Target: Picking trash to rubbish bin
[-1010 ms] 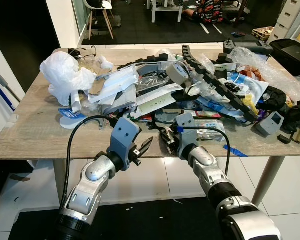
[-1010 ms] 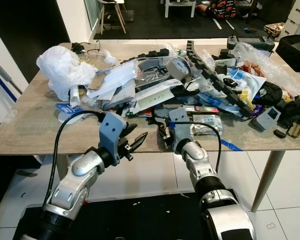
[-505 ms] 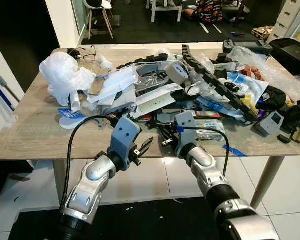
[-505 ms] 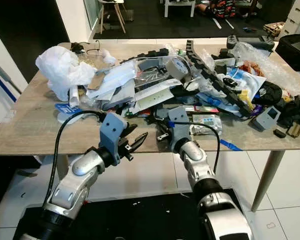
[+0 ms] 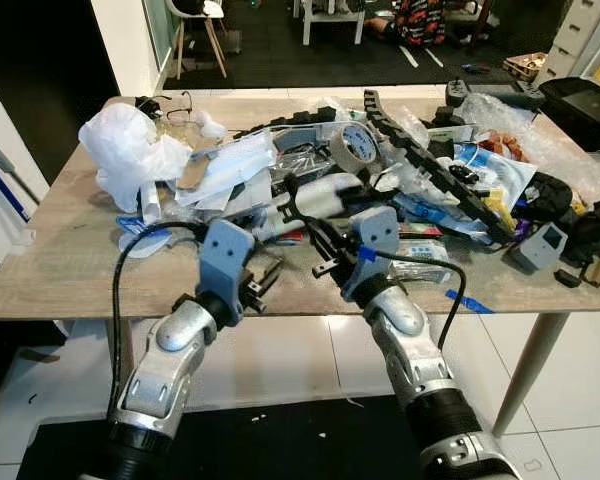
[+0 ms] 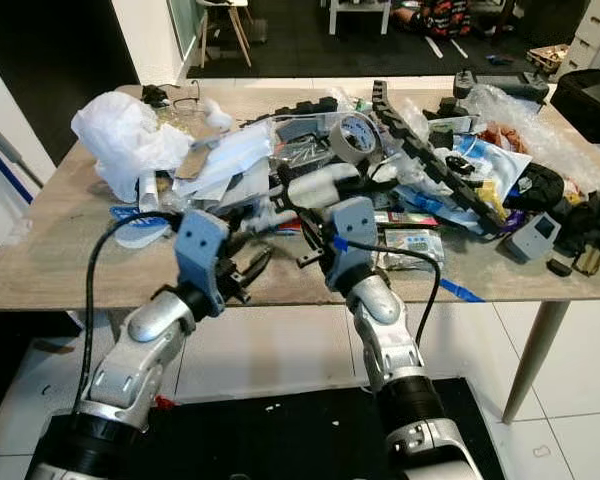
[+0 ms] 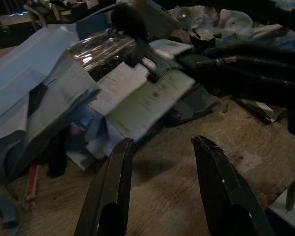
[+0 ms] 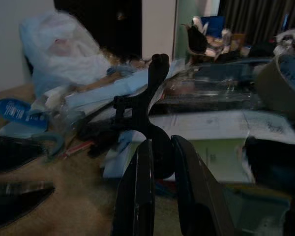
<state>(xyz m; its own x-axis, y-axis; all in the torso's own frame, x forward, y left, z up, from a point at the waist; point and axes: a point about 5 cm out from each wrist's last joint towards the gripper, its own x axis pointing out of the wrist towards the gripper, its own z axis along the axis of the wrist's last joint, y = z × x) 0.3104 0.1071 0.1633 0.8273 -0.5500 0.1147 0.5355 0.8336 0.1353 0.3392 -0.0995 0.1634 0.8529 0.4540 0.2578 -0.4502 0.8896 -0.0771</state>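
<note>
A heap of trash covers the wooden table (image 5: 60,270): a white plastic bag (image 5: 130,145), blue-white packets (image 5: 230,160), a printed white sheet (image 5: 325,190), a tape roll (image 5: 355,145) and a black cable chain (image 5: 430,165). My right gripper (image 5: 325,245) hovers over the table's front middle, shut on a thin black plastic piece (image 8: 155,88) that sticks up from its fingers toward the pile. My left gripper (image 7: 163,142) is open just left of it, low over bare wood near the front edge, with nothing between its fingers. The printed sheet (image 7: 142,98) lies just beyond it.
A grey box (image 5: 540,245) and black parts sit at the table's right end, with a black case (image 5: 585,100) behind. A strip of blue tape (image 5: 470,300) lies near the front edge. A chair (image 5: 195,30) stands far back on the dark floor.
My right gripper has risen from the table's front edge with the black piece in it. My left gripper has moved slightly left, still over the table near the front edge.
</note>
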